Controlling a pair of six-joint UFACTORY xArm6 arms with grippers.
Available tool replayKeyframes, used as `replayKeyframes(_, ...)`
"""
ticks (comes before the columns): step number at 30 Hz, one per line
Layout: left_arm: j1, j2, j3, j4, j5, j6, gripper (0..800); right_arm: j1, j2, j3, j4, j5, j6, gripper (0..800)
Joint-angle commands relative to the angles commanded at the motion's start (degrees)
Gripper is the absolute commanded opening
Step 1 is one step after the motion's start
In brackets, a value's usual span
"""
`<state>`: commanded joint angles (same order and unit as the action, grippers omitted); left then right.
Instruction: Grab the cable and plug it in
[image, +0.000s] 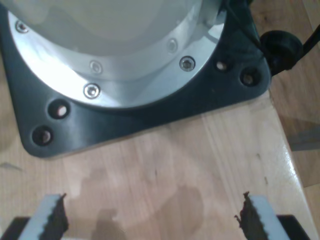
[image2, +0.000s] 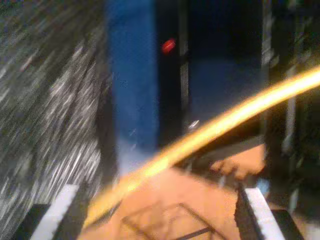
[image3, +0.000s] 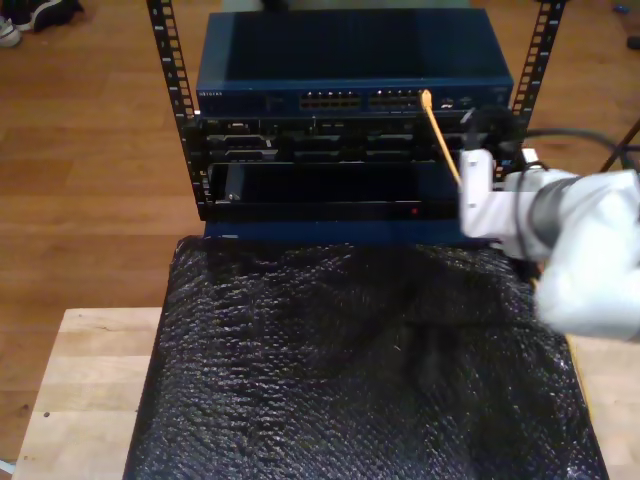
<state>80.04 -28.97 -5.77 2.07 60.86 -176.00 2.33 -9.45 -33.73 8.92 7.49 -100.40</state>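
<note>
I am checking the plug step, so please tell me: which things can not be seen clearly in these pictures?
- Whether the cable tip is seated in a port of the blue switch: too small in the exterior view.
- My second gripper's hold on the cable: the second wrist view is motion-blurred.
- Port labels: too small.
- My first gripper: cut off by the picture's edge; it looks open over bare wood near a black base plate.

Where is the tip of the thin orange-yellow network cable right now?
In the exterior view, the orange-yellow network cable slants up from my second gripper, its tip at the port row of the blue rack switch, toward that view's right.
</note>
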Motion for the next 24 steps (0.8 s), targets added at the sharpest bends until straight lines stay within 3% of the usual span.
replayKeyframes(4,0.0,0.0,0.0,0.0,0.0,0.0,800,-5.7,-4.1,0.2,-7.4,9.7,-3.0,790)
replayKeyframes(7,0.0,0.0,0.0,0.0,0.0,0.0,800,-9.2,-6.9,0.3,-9.6,18.7,-6.6,799)
replayKeyframes(16,0.0,0.0,0.0,0.0,0.0,0.0,800,-23.7,-13.4,0.3,-10.0,43.2,-23.5,799)
replayKeyframes(24,0.0,0.0,0.0,0.0,0.0,0.0,800,-44.0,-21.9,1.7,-9.8,54.9,-40.1,799)
